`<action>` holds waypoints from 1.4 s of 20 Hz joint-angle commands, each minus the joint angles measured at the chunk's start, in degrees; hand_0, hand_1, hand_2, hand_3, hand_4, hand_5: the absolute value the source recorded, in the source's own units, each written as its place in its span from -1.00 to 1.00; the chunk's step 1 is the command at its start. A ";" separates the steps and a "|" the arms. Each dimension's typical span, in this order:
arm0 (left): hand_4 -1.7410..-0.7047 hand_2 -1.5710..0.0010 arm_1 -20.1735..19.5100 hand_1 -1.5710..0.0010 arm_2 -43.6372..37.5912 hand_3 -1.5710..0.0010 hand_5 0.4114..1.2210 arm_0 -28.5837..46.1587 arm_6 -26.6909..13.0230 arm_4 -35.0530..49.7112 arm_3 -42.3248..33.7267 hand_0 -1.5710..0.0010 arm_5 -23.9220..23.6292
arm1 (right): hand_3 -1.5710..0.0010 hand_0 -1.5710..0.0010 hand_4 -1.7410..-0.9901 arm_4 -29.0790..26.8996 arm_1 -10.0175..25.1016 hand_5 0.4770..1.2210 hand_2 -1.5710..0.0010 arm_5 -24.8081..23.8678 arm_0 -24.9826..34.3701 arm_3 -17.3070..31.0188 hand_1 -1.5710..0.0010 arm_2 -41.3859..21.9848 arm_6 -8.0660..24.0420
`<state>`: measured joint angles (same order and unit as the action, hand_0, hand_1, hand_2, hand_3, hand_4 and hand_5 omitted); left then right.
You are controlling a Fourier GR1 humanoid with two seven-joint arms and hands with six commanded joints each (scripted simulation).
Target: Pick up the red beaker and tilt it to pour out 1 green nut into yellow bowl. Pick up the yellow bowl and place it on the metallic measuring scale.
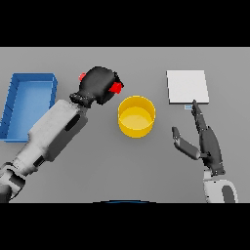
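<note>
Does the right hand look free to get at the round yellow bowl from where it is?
Probably yes. The right hand is open and holds nothing, and only bare grey table lies between it and the round yellow bowl to its left.

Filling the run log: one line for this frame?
left hand shut on red beaker | beside yellow bowl | right hand open, idle near scale

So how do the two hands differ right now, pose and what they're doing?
The left hand is curled shut around the red beaker, held just left of the yellow bowl; the right hand is open with straight fingers and holds nothing. The left hand sits next to the bowl's rim, while the right hand lies right of the bowl with its fingertips reaching the near edge of the scale. Both are dark hands on white and grey arms.
</note>
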<state>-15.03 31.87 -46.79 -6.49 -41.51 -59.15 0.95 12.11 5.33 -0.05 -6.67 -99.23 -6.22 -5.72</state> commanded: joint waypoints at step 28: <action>-0.98 -1.00 3.33 -1.00 40.59 -1.00 1.00 -29.31 11.83 -24.17 18.65 -1.00 14.84 | 1.00 1.00 0.56 2.64 -1.41 -0.59 1.00 -3.50 0.85 1.35 1.00 0.17 -0.45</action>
<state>-11.70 72.46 -76.11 5.39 -65.54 -40.50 15.84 14.76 3.91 -3.55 -5.81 -97.88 -6.06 -6.12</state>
